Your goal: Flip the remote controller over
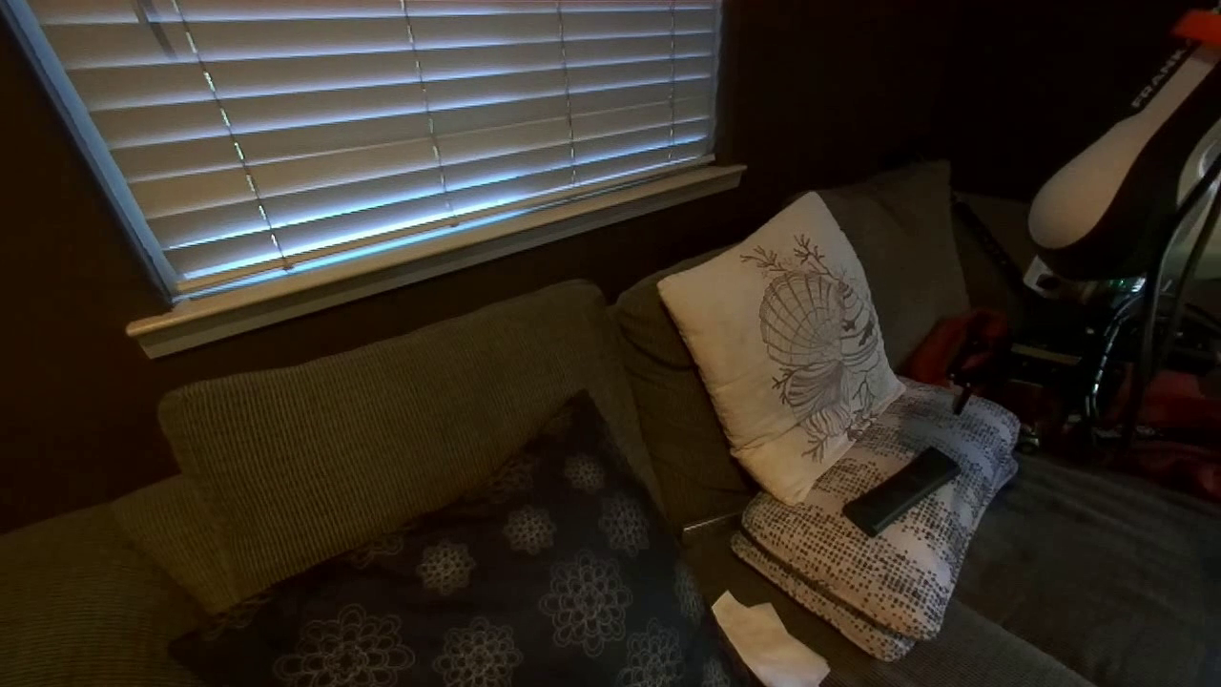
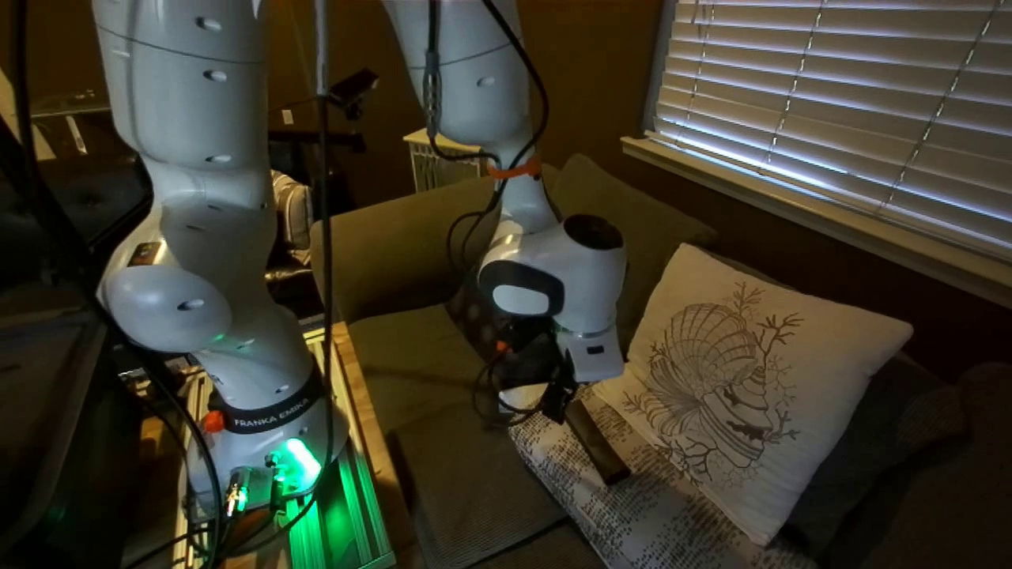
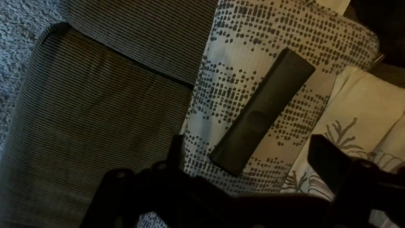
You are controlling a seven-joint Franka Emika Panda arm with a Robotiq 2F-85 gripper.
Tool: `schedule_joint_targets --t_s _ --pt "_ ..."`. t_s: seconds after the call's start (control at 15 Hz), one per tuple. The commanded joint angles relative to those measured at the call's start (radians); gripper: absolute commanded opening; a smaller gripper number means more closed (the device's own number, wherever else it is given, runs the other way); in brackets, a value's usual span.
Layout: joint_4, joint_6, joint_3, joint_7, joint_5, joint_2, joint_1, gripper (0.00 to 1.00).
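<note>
Dark along the bottom of the wrist view, the claw [image 3: 246, 139] is spread wide, gripping nothing. In an exterior view a brown wall [image 1: 830, 95] backs the ribbed sofa [image 1: 401, 420], pale blinds [image 1: 429, 124] filling the upper left. Right of centre, a shell-printed pillow [image 1: 806, 343] leans against the sofa; at lower right, a dotted cushion [image 1: 906, 582] carries the black remote controller [image 1: 901, 491].
</note>
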Motion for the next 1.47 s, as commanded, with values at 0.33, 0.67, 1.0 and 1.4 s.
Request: schedule_joint_targets --t_s 0.33,0.67,1.0,1.4 --pt "0.141 0.100 0.039 0.002 0.058 0.242 -0.095 1.00" --pt "0.140 0.113 0.026 0.004 0.029 0.252 -0.091 1.00" --pt "0.184 0.090 -0.024 0.066 0.063 0.296 -0.041 1.00" --pt "0.255 0.091 -0.074 0.170 0.079 0.366 0.014 1.00"
